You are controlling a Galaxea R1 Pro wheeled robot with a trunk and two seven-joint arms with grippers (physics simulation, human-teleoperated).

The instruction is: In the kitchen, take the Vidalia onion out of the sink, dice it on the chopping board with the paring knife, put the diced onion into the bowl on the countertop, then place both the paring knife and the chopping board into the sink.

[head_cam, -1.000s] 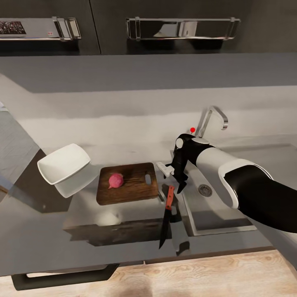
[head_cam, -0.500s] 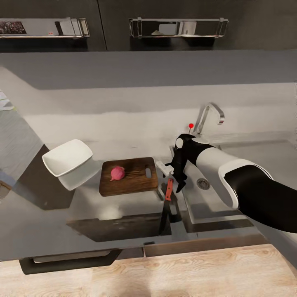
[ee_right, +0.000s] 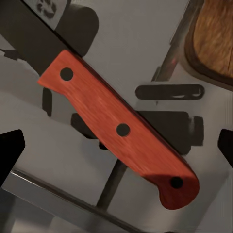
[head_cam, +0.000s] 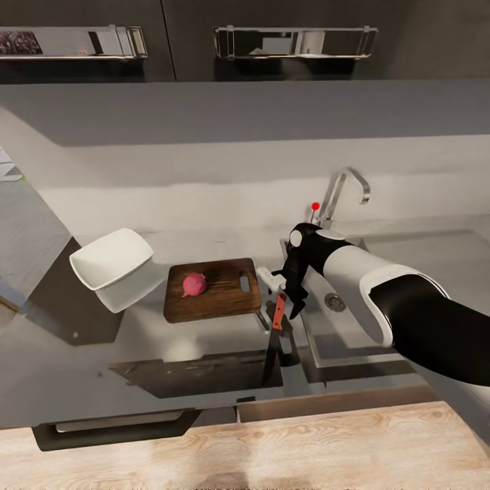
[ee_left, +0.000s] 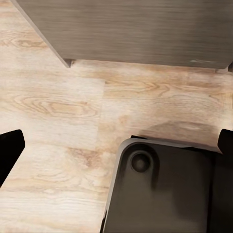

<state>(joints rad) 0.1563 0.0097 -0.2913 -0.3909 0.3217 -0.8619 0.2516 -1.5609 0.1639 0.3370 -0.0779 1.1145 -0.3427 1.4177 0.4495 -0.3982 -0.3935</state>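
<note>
the right pincer (head_cam: pixel 286 299) hung open directly above the paring knife (head_cam: pixel 274 342) handle (ee_right: pixel 121 130), which lay on the counter (head_cam: pixel 82 381) beside the sink (head_cam: pixel 381 340).

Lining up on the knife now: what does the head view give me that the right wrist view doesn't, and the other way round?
Head view alone: the onion resting on the board, the white bowl, the sink with its tap, the knife's dark blade, and the right pincer just above the handle. Right wrist view alone: the handle's three rivets close up, lying slantwise between the widely parted fingertips. Both share the knife on the counter and a corner of the board.
</note>
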